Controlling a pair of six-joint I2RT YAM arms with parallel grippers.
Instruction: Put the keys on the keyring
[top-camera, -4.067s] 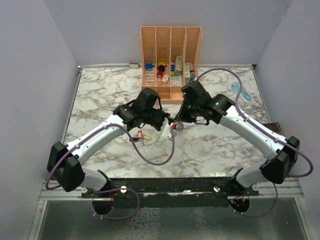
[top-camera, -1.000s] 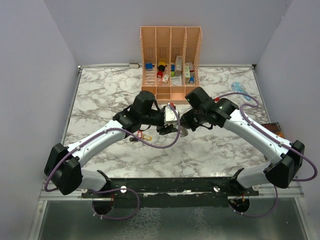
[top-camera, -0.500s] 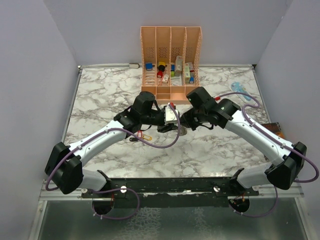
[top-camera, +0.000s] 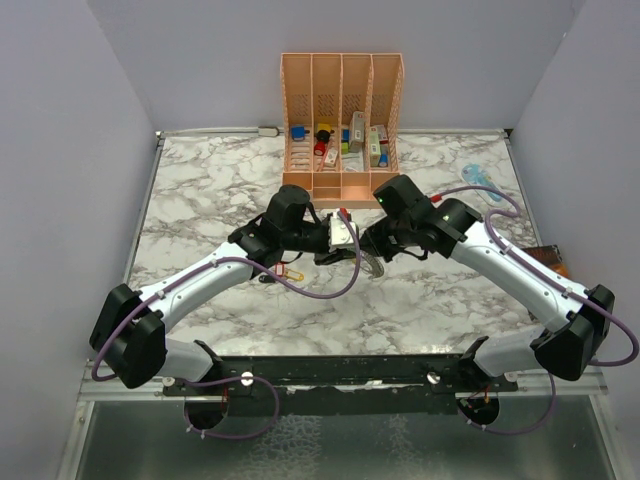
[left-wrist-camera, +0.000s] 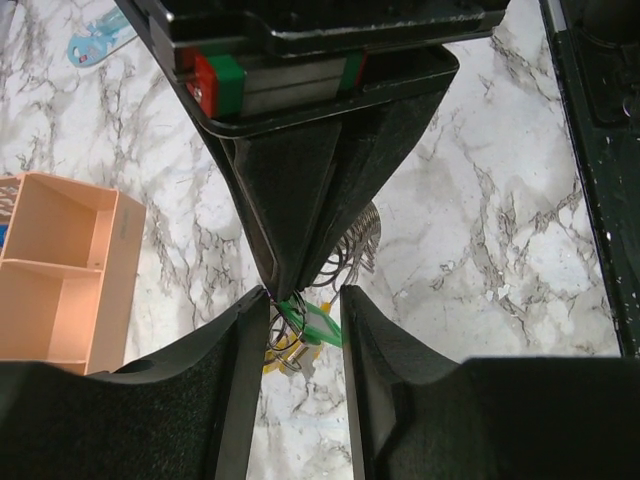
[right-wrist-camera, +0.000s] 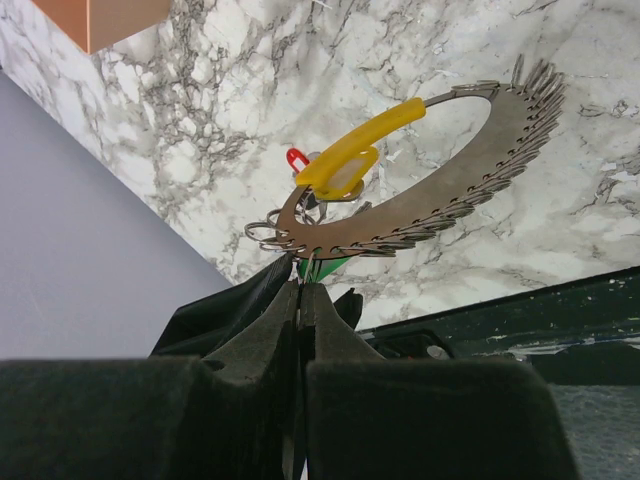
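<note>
Looking down from the top camera, I have the marble table (top-camera: 200, 190) with an orange desk organiser (top-camera: 342, 75) at its far edge. The left arm (top-camera: 200, 275) and the right arm (top-camera: 510, 265) reach inward, and their wrists meet just in front of the organiser, tip to tip.

On my right wrist view the right gripper (right-wrist-camera: 300, 288) is fully closed, its fingertips pinched on the near end of the keyring (right-wrist-camera: 440, 215). The loop stands out from those tips. One side is silvery and toothed, the other a thin plain wire, and a single yellow key tag (right-wrist-camera: 340, 168) hangs on that wire.

On my left wrist view the left gripper (left-wrist-camera: 304, 295) has its fingers apart with only a narrow gap between them. The right gripper's closed tips point straight at that gap from above. A green-tagged key (left-wrist-camera: 315, 322) sits in the gap, just beyond the right gripper's tips and hard against the keyring's near end. I cannot tell whether either of the left gripper's pads touches the tag.

A red-tagged key (top-camera: 281, 267) lies on the marble beside the left forearm, with a yellow-tagged key (top-camera: 294, 274) just beside it. Both lie apart from the keyring.
</note>
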